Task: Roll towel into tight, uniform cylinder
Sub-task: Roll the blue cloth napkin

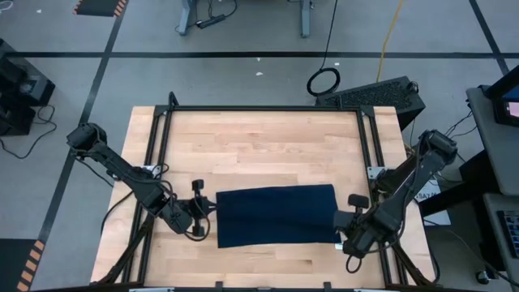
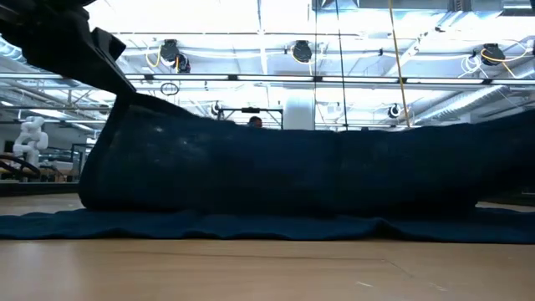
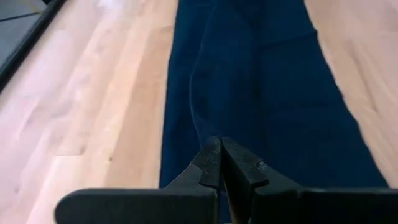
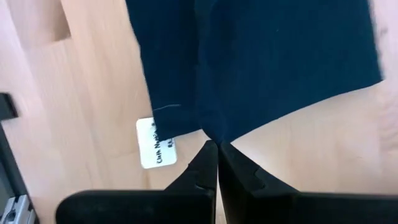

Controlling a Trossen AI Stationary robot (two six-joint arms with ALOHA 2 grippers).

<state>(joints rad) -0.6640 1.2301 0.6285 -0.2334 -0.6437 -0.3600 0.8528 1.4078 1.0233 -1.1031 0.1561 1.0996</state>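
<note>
From above, the towel [image 1: 276, 215] lies as a dark navy rectangle on the near half of the wooden bench [image 1: 259, 146], its long sides running from one arm to the other. The left claw [image 1: 204, 216] sits at the towel's left short edge and the right claw [image 1: 347, 227] at its right short edge, each touching the cloth; a black frame [image 1: 268, 109] borders the bench top.

At bench height, the towel [image 2: 292, 176] fills most of the width: one layer lies flat on the wood [image 2: 267, 267], and a second layer rises above it in a long raised fold, higher at the picture's left. A dark arm part [image 2: 67, 46] comes in at the upper left, near the top of that fold. Ceiling lights and rails show beyond.

From the left wrist, the left claw [image 3: 221, 155] has its two fingers pressed together, the tips on the navy cloth [image 3: 261, 81], where a lengthwise crease runs away from them. Whether cloth is pinched between them cannot be told.

From the right wrist, the right claw [image 4: 217, 155] also has its fingers together, the tips meeting the towel's [image 4: 267, 56] corner at the edge. A small white tag [image 4: 155, 143] with writing lies on the wood just beside that corner.
</note>
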